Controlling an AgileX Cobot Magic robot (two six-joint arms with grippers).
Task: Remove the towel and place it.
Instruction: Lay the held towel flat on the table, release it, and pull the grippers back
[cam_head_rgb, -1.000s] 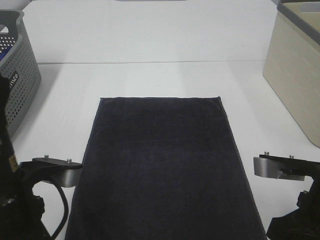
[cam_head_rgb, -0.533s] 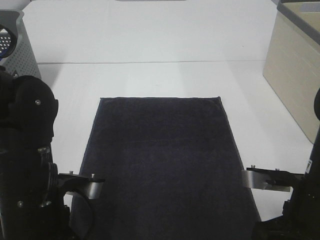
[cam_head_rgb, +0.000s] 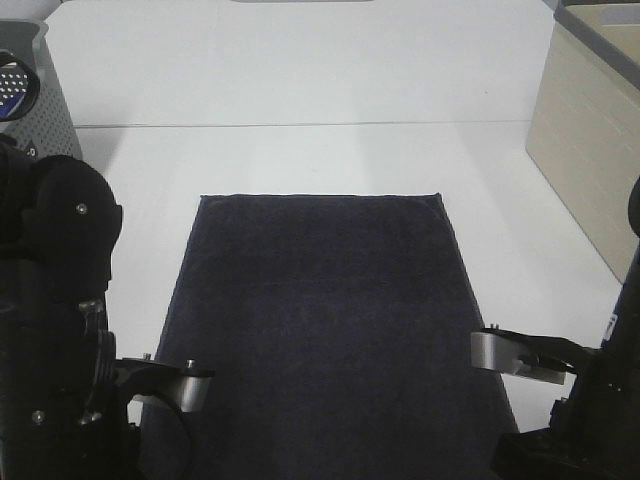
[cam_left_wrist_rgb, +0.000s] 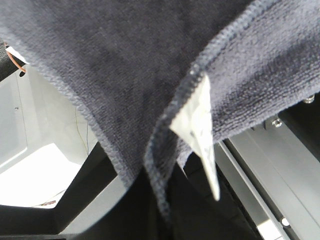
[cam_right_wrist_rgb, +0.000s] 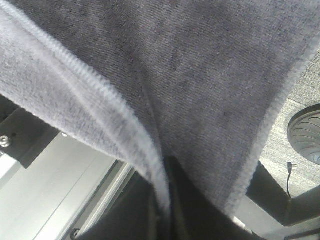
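Now your towel (cam_head_rgb: 320, 320) lies spread flat on the desk (cam_head_rgb: 300, 160), reaching toward 6 o'clock. Your left pincer (cam_left_wrist_rgb: 159, 217) and right pincer (cam_right_wrist_rgb: 162, 202) each pinch a near corner tight. Spreading looks done; you likely only need to let go.

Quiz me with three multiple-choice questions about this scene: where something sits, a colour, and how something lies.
1. Where is the grey basket?
A) at the far left of the scene
B) at the far right
C) on top of the cloth

2. What colour is the towel?
A) white
B) dark navy
C) red

3. How does the towel lie?
A) rolled up
B) heaped in a ball
C) spread flat

Answers:
1 A: the high view shows its perforated wall at the left edge.
2 B: it looks almost black against the white table.
3 C: its far edge and corners lie straight and smooth.
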